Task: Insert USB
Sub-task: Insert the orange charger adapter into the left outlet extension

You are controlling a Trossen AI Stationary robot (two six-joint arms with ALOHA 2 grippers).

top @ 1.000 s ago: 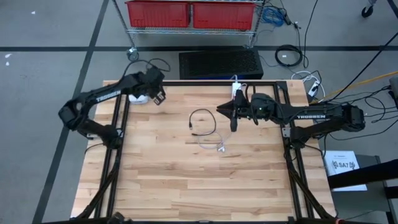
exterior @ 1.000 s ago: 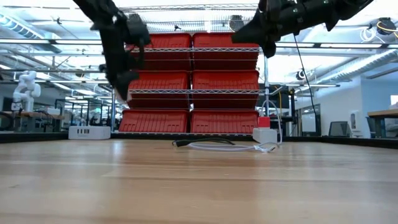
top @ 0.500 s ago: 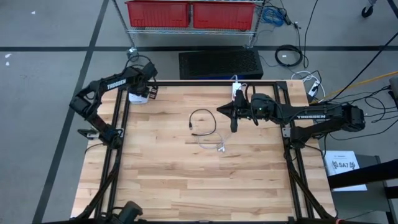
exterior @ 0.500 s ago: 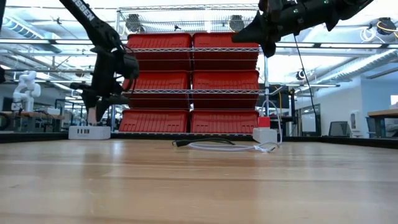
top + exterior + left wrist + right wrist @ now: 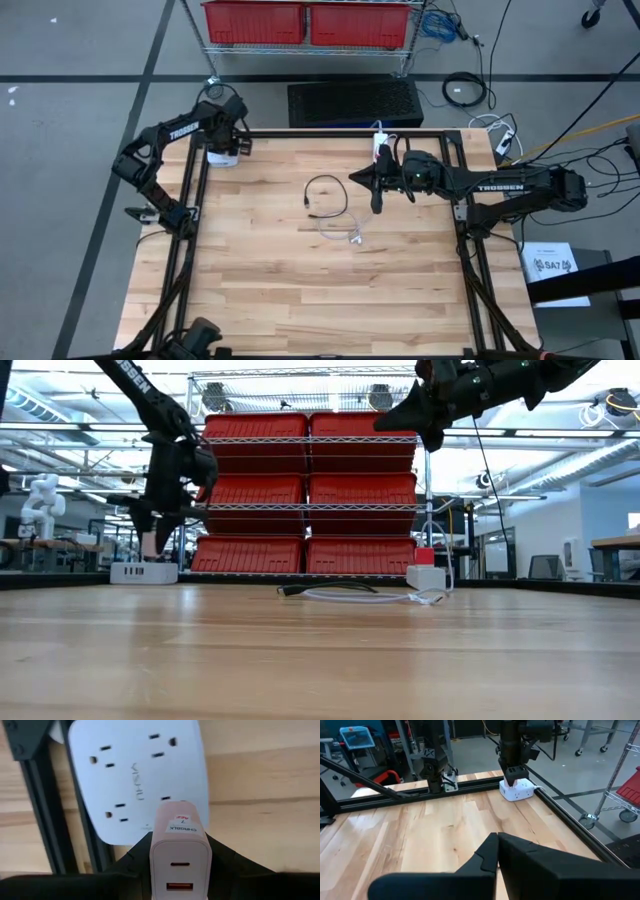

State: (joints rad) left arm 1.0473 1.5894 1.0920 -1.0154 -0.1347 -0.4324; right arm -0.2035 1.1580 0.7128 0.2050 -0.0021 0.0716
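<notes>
Pink charger (image 5: 179,851) sits clamped between the left gripper's (image 5: 226,143) fingers, just above the white power strip (image 5: 136,775) at the table's (image 5: 300,290) far left corner, not plugged in. Right gripper (image 5: 375,197) hangs above the table's middle-right, fingers fully closed on nothing. 2 cables lie coiled on the wood near it, untouched.

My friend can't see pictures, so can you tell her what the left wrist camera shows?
A pale pink charger block with two USB ports on its face is gripped between the left gripper's dark jaws. It hovers just over a white power strip with several outlets, which lies at the edge of the wooden table beside a black frame rail.
</notes>
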